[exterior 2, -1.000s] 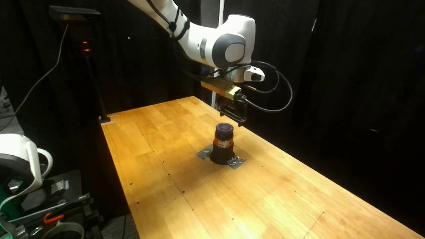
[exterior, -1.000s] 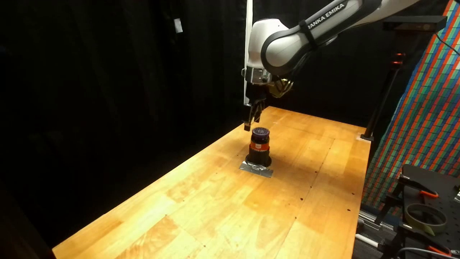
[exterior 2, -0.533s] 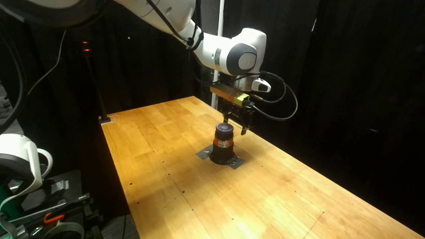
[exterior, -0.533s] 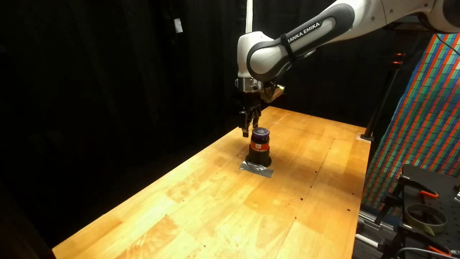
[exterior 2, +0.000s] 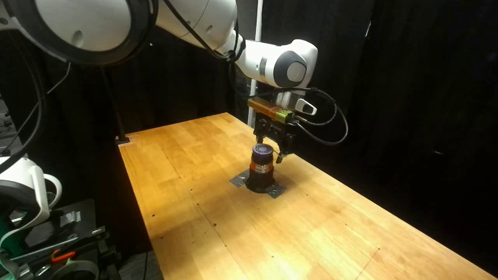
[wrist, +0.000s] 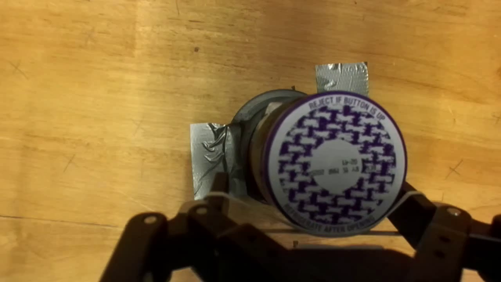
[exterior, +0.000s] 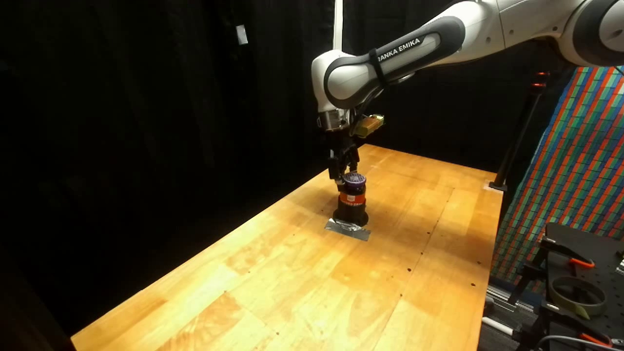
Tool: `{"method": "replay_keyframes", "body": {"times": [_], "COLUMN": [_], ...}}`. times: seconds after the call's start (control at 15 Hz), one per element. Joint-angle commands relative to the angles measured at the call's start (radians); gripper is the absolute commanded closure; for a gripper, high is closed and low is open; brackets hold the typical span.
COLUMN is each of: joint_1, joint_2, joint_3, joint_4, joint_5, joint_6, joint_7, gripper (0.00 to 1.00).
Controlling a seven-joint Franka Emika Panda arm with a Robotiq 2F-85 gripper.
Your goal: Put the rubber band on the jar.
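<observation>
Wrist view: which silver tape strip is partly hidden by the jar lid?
The upper-right strip: its lower end runs behind the jar lid. The left strip is clear of it; a gripper finger partly covers that one.

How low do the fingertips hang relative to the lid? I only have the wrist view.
Observer: In an exterior view, one fingertip ends lower than the top of the lid. The other is hidden behind the jar, so I can't tell for that one.
Operator: Copy. What's on the jar's side? I get mostly lid.
Observer: An orange label, visible in both exterior views, just above the black base.
</observation>
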Motion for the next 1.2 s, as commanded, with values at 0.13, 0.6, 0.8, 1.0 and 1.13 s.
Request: {"method": "replay_keyframes", "body": {"times": [0.13,0.6,0.8,1.0,1.13], "joint_1": [0.025,0.043,0.047,0.06,0.076], "joint_2": [-0.003,-0.12,-0.207,-0.283,-0.329], "joint_3": [-0.004,-0.006,-0.003,-0.004,-0.01], "joint_4": [0.019,-0.179,-0.327,-0.46,-0.553], "joint_5": [-0.007,-0.031,-0.037,-0.045,-0.066], "joint_6": [-0.081,-0.026,0.019,0.105,0.216], "joint_7": [-0.028,-0.008,0.01,0.039,0.075], "gripper": [0.0,0.0,0.0,0.0,0.0]}}
